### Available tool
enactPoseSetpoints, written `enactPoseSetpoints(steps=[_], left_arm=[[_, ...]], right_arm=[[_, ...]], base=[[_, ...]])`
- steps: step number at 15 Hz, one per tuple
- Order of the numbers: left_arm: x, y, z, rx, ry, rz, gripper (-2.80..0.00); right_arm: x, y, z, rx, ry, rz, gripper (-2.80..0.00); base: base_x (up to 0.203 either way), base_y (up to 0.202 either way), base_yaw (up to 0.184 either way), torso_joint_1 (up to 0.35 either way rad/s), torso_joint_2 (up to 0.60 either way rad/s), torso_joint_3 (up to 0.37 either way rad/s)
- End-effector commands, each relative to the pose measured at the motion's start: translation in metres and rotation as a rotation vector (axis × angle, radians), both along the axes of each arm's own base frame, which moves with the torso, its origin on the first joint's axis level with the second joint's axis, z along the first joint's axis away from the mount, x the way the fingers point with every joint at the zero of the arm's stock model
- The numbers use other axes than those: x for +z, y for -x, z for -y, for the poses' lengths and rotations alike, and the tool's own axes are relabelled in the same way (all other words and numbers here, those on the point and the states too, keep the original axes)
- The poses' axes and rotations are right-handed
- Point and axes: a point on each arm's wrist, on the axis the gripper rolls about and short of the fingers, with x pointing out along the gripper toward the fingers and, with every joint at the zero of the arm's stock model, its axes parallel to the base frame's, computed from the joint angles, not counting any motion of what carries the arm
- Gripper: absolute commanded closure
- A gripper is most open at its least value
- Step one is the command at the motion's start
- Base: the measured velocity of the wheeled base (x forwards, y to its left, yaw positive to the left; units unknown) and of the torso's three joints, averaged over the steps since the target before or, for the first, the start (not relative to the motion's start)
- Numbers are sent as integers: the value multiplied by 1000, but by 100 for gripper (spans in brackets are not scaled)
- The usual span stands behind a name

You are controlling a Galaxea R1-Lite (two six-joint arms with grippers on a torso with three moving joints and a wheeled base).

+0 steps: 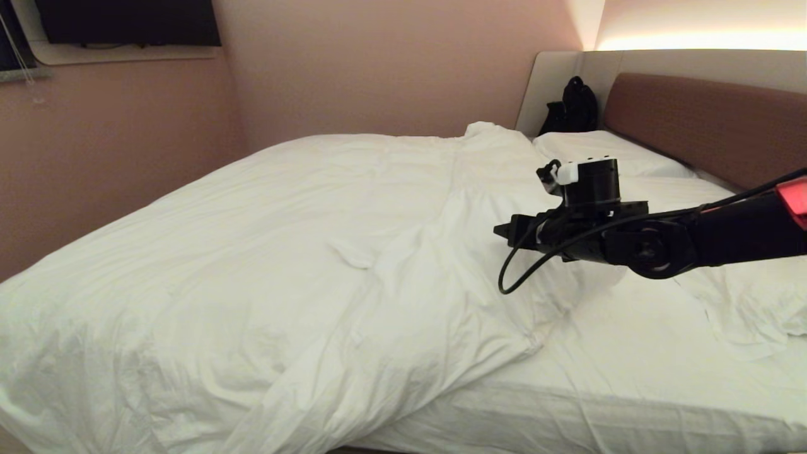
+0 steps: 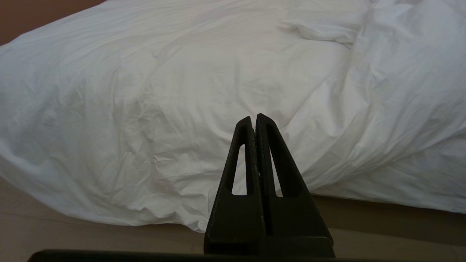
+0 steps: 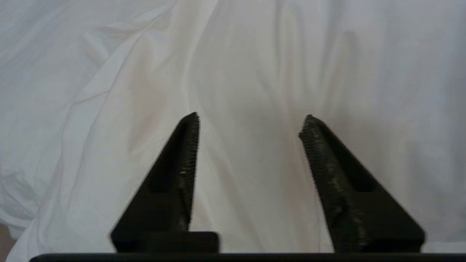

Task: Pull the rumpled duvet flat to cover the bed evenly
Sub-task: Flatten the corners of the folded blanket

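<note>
The puffy white duvet lies creased over the left and middle of the bed, with its near right edge folded back on a slant. That leaves bare white sheet on the bed's right side, below the brown headboard. My right arm reaches in from the right, and the right gripper hovers open over the duvet's folded edge. In the right wrist view the right gripper has nothing between its fingers, only white cloth beneath. The left gripper is shut and empty beside the duvet overhanging the bed's side.
Two white pillows lie by the headboard. A black bag stands in the far corner beside it. A pink wall runs along the bed's far left side. Beige floor shows under the overhanging duvet.
</note>
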Motion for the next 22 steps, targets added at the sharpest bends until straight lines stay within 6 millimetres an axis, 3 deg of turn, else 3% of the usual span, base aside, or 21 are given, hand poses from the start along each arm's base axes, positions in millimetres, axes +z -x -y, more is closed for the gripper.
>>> enactPoseSetpoints(steps=[1, 5, 12, 17, 18, 19, 22], left_arm=[[0, 0, 0, 1, 0, 1, 0], [0, 0, 0, 1, 0, 1, 0], [0, 0, 0, 1, 0, 1, 0], [0, 0, 0, 1, 0, 1, 0], [0, 0, 0, 1, 0, 1, 0], [0, 0, 0, 1, 0, 1, 0], [0, 0, 0, 1, 0, 1, 0]], right_arm=[[0, -2, -1, 1, -2, 6, 0], [19, -12, -6, 5, -24, 75, 0], [-20, -55, -25, -15, 27, 63, 0], [-17, -54, -25, -22, 37, 69, 0], [-18, -54, -25, -17, 48, 72, -130], [-19, -55, -25, -16, 51, 73, -280], [-22, -55, -29, 9, 111, 95, -280]], base=[[0, 0, 0, 0, 0, 0], [0, 0, 0, 0, 0, 0], [0, 0, 0, 0, 0, 0], [0, 0, 0, 0, 0, 0], [0, 0, 0, 0, 0, 0], [0, 0, 0, 0, 0, 0], [0, 0, 0, 0, 0, 0]])
